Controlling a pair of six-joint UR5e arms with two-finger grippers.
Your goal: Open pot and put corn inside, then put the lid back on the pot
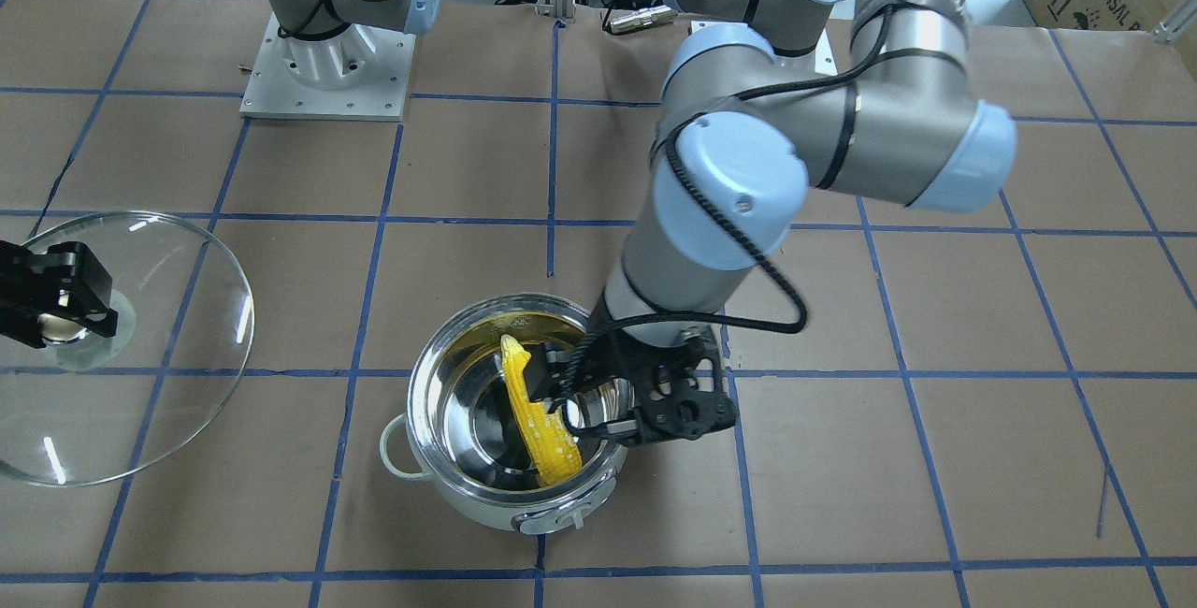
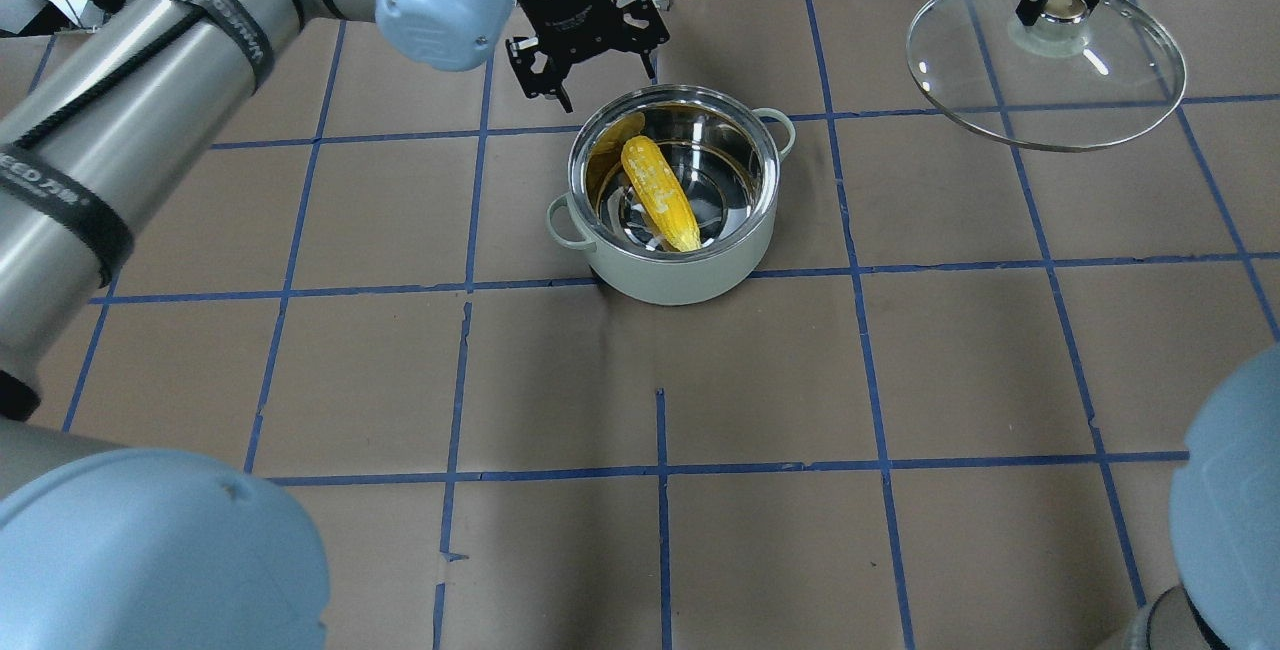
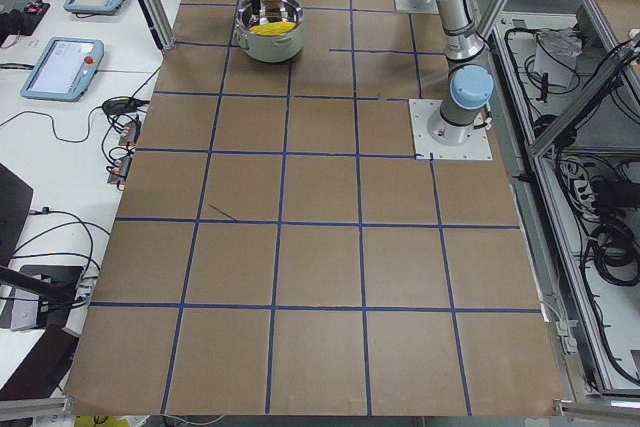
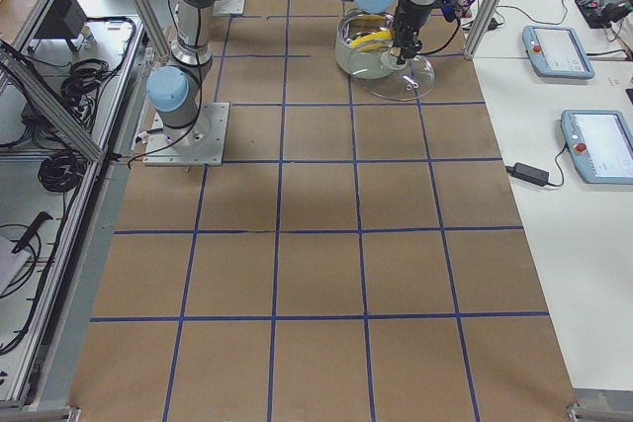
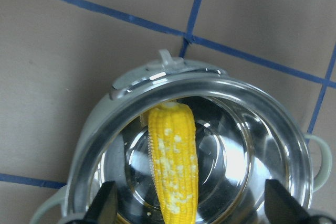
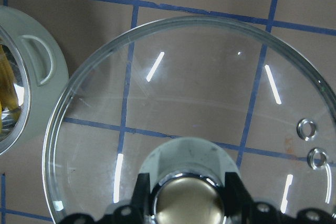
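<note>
Corn (image 2: 660,192) is found lying inside the open pot (image 2: 680,275), directly beneath the left gripper (image 5: 191,205), whose fingers (image 5: 107,203) are spread wide to either side of the cob. The lid (image 2: 1045,90) is held about level by its knob (image 6: 185,203), which is pinched in the right gripper (image 2: 1062,0), off to one side of the pot.

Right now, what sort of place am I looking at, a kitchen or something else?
Most likely a robotics lab, not a kitchen: two arms bolted by base plates to a paper-covered table gridded with blue tape, and teach pendants on a side bench.
</note>
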